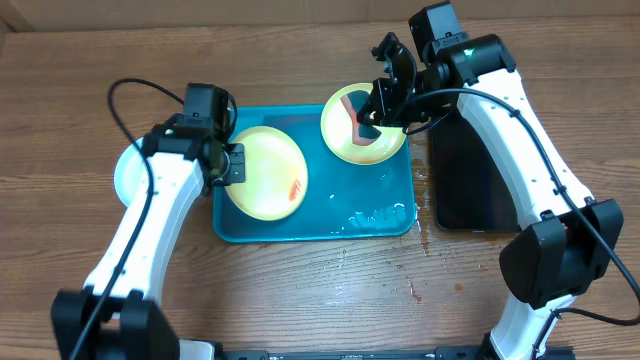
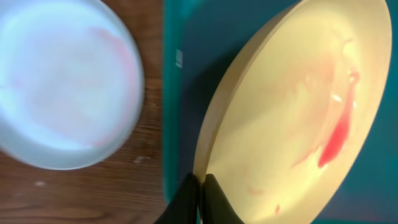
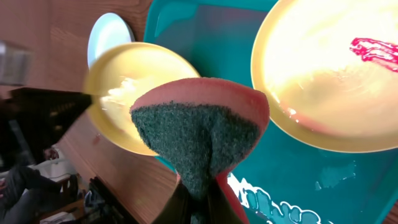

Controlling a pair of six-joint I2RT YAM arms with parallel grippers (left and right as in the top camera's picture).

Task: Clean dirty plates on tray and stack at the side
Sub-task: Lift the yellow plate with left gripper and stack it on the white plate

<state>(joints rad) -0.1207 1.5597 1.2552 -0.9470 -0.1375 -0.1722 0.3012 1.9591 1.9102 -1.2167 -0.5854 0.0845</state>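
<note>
The turquoise tray (image 1: 330, 228) lies mid-table. A yellow-green plate (image 1: 268, 175) with a red smear sits at its left, and my left gripper (image 1: 232, 166) is shut on its left rim; the left wrist view shows the jaws (image 2: 202, 190) pinching that plate (image 2: 298, 112), which looks tilted. A second yellow-green plate (image 1: 345, 140) with red sauce lies at the tray's far right corner. My right gripper (image 1: 375, 115) hovers over it, shut on a red-and-green sponge (image 3: 199, 130). The light blue plate (image 1: 127, 168) lies on the table left of the tray, also seen in the left wrist view (image 2: 62, 81).
A black tray (image 1: 470, 175) lies right of the turquoise tray, under my right arm. Soapy water (image 1: 380, 215) pools at the tray's front right. Red drops (image 1: 415, 290) mark the table in front of it.
</note>
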